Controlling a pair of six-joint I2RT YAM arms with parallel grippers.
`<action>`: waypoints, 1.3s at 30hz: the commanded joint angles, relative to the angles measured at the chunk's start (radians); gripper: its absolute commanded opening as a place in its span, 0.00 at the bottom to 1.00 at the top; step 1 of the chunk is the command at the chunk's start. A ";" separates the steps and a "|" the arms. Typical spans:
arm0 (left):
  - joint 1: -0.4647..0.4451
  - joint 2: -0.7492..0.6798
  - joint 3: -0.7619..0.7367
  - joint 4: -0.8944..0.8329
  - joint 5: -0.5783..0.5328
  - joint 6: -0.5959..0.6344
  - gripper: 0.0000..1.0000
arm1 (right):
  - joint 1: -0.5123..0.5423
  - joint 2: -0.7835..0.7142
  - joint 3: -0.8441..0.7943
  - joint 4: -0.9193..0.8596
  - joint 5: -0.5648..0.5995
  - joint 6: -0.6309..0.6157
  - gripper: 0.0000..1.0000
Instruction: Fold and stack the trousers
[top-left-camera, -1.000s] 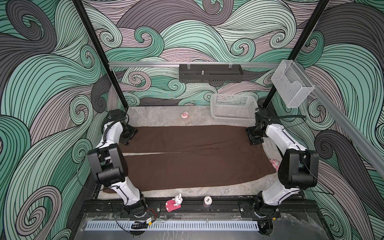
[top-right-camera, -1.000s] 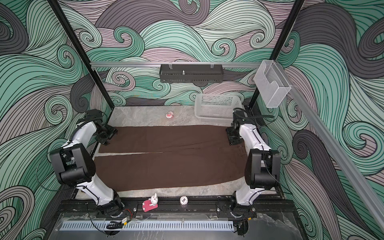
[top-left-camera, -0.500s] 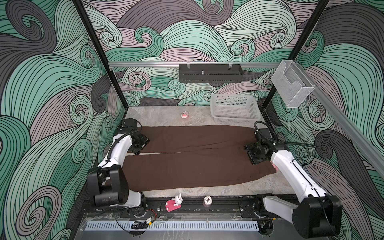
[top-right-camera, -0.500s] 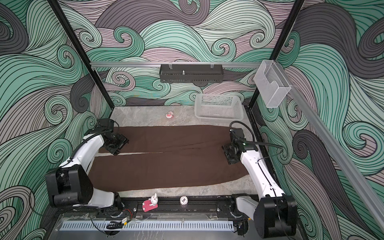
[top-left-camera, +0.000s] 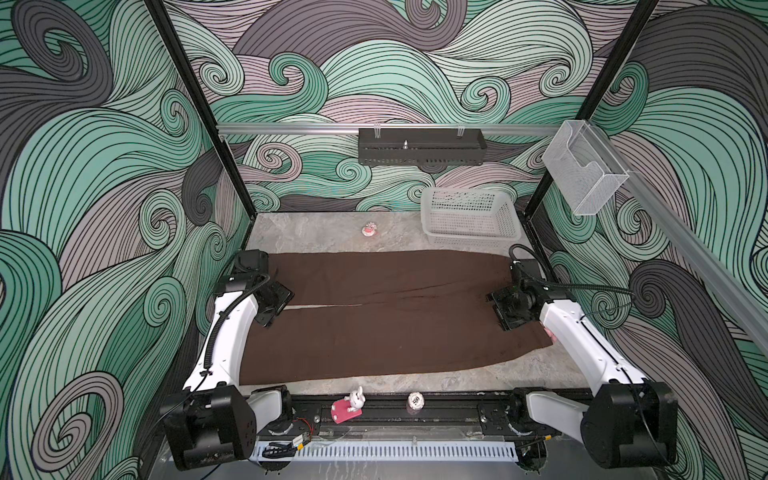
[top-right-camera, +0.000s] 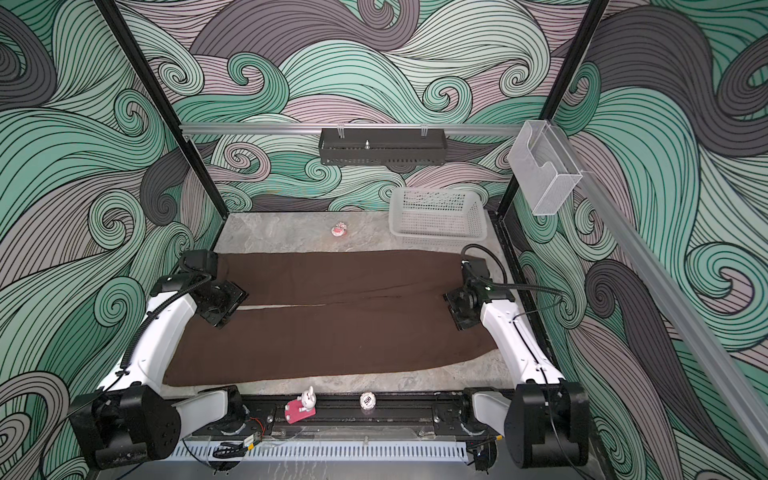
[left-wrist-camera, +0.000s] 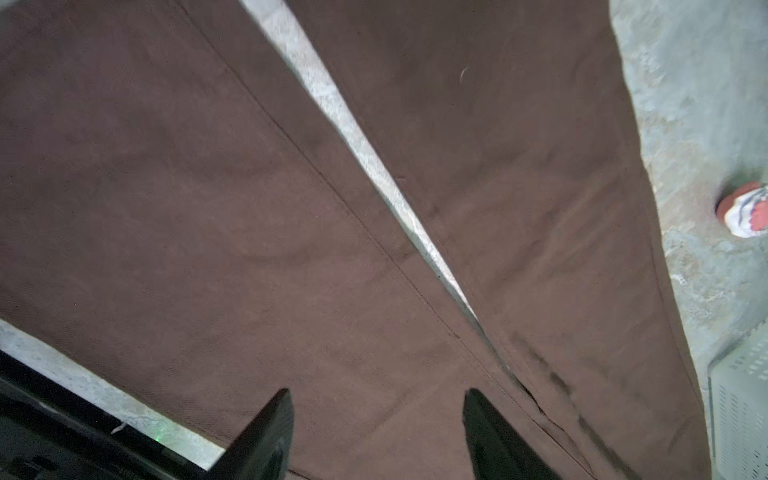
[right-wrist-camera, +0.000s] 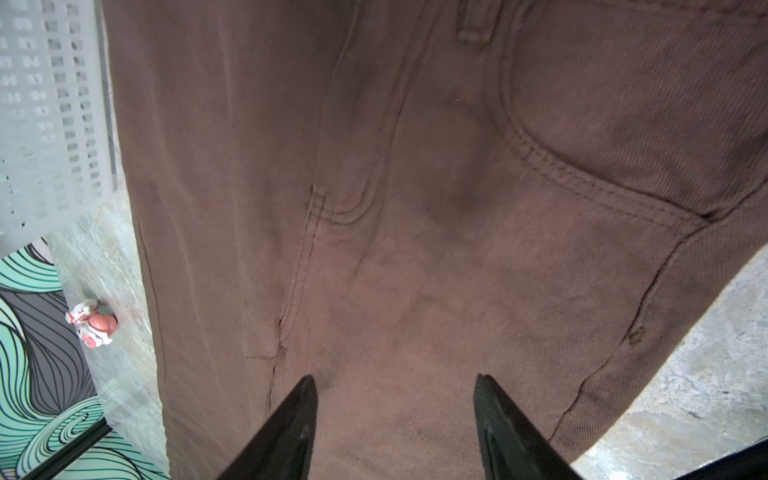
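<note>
brown trousers (top-left-camera: 374, 324) lay spread flat and unfolded across the bench (top-left-camera: 311, 232)

from my remote seat, i saw the left end effector (left-wrist-camera: 376, 395) poised over the hem end of the trousers, its fingers set well apart with nothing between them, close to the thin strip of bench showing between the two legs. the legs ran side by side towards the waist on the right, where the fly and pocket seams showed in the right wrist view. the right end effector (right-wrist-camera: 395, 378) hung over that waist end, also spread and gripping nothing. beyond the far edge of the cloth a small pink-and-white trinket (top-left-camera: 369, 229) stood near mid-bench, and a white mesh basket (top-left-camera: 469, 216) sat in the far right corner, just beside the trousers.
</note>
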 joint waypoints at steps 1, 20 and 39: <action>-0.002 -0.020 -0.064 0.023 0.065 -0.056 0.66 | -0.047 -0.007 -0.027 -0.006 -0.009 -0.037 0.62; 0.007 -0.088 -0.239 0.038 -0.017 -0.007 0.67 | -0.263 0.097 -0.026 -0.002 0.013 -0.113 0.55; 0.271 -0.027 -0.303 0.099 0.040 0.036 0.64 | -0.348 0.238 -0.073 0.024 -0.042 -0.018 0.38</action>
